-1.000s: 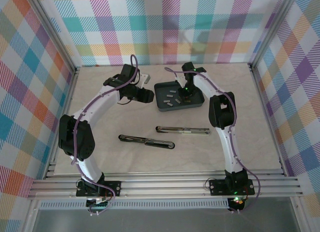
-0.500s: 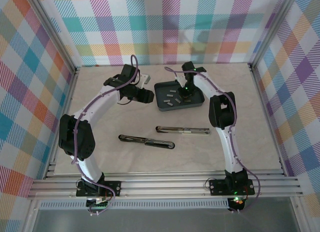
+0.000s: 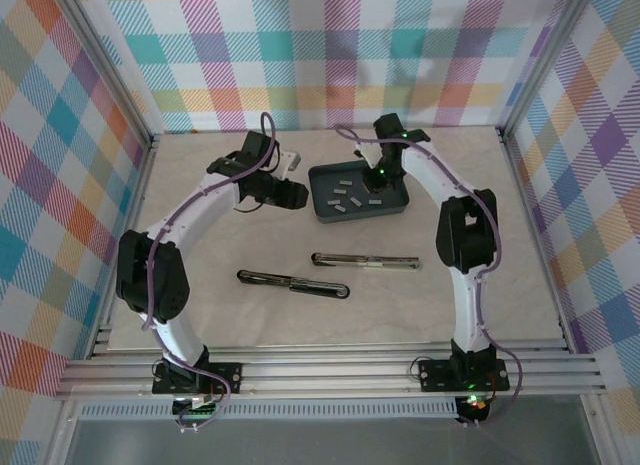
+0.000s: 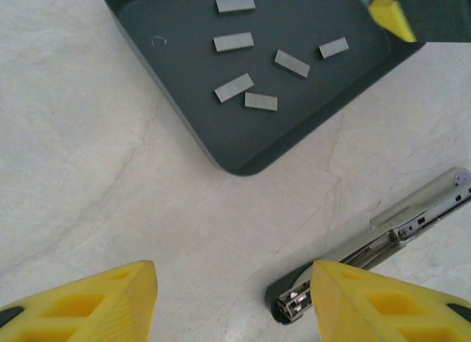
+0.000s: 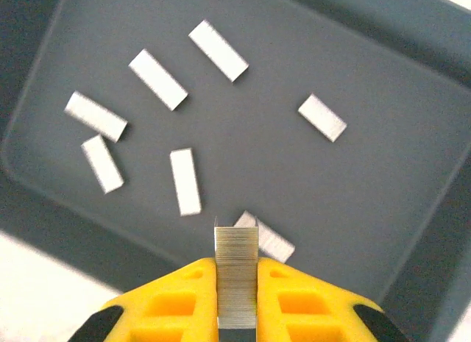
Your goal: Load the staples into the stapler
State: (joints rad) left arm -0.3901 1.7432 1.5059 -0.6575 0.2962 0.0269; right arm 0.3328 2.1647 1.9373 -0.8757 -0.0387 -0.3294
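Currently pick step: right gripper [image 5: 236, 301] clamping light-grey metal staple strip [image 5: 235, 272] over dark-grey rectangular tray [image 5: 265, 129]; left gripper [image 4: 228, 298] hanging open, empty. Next move calling for carrying strip to opened black-and-chrome stapler [image 4: 368, 245].

The left gripper [image 4: 229, 285] is holding its two yellow fingers [image 4: 110, 301] wide apart over the pale marbled table [image 4: 88, 136] with nothing between them. A dark grey rectangular plastic tray [image 4: 176, 40] is carrying several small light-grey metal strips of staples [image 4: 234, 87], all lying apart. A long silvery metal stapler [image 4: 368, 246] is lying open near the tray's closest corner.
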